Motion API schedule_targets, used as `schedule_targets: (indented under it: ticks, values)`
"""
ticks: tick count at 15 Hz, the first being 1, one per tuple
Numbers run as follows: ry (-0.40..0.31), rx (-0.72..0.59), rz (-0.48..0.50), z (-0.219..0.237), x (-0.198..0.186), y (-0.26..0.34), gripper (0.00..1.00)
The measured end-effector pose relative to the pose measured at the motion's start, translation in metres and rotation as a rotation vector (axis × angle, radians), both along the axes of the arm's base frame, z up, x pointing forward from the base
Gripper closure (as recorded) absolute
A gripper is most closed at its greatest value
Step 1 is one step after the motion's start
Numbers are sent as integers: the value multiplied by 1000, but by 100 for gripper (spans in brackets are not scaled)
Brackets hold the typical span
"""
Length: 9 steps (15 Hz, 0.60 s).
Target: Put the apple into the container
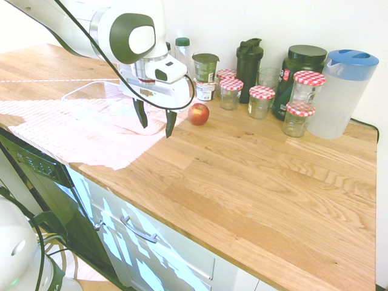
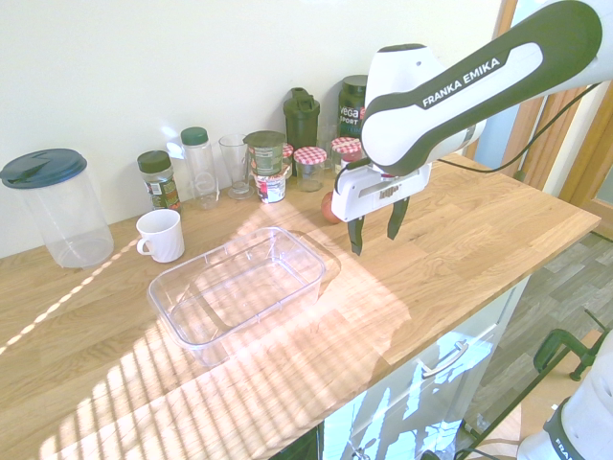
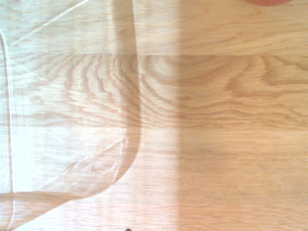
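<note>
I see the pincer (image 1: 156, 123) hanging over the desk (image 1: 254, 182), pointing straight down, its two dark tapered fingers (image 1: 141, 113) spread wide with nothing between them. It is clear of the wood.

The apple (image 1: 198, 113) sits on the desk just beyond the pincer, toward the wall: small, round, glossy red with a paler patch. In the second exterior view I catch only part of it (image 2: 329, 206) behind the white hand. In the wrist view a red sliver (image 3: 269, 2) shows at one edge.

The container (image 2: 239, 287) stands empty on the desk, beside the pincer and apart from the apple. It is clear thin plastic, shallow, rectangular with rounded corners, and the wood grain shows through its floor. From the wrist I see one curved corner of it (image 3: 120, 159), faintly scuffed and glinting.

The desk is oiled wood in long glued staves with bold grain, striped by sunlight.

Along the wall behind the apple stand glass jars with red-checked lids (image 1: 262, 100), a dark shaker bottle (image 1: 249, 63), a dark round tub (image 1: 301, 73) and a frosted plastic jug with a blue lid (image 1: 342, 91). In the second exterior view I also see a white ceramic mug (image 2: 160, 235) near the container's far corner, and a plain drinking glass (image 2: 235, 165).
</note>
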<state>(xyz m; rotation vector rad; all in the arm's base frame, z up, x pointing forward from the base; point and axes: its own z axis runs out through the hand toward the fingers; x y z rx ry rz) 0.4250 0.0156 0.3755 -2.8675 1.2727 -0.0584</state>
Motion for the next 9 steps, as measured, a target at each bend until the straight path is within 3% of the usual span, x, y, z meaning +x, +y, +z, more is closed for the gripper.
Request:
schedule_targets:
  ticks: [3,9]
  values:
    - [-7,-1,34,7,4,0,0]
    - [-34,-33,70,80,29,-21,0]
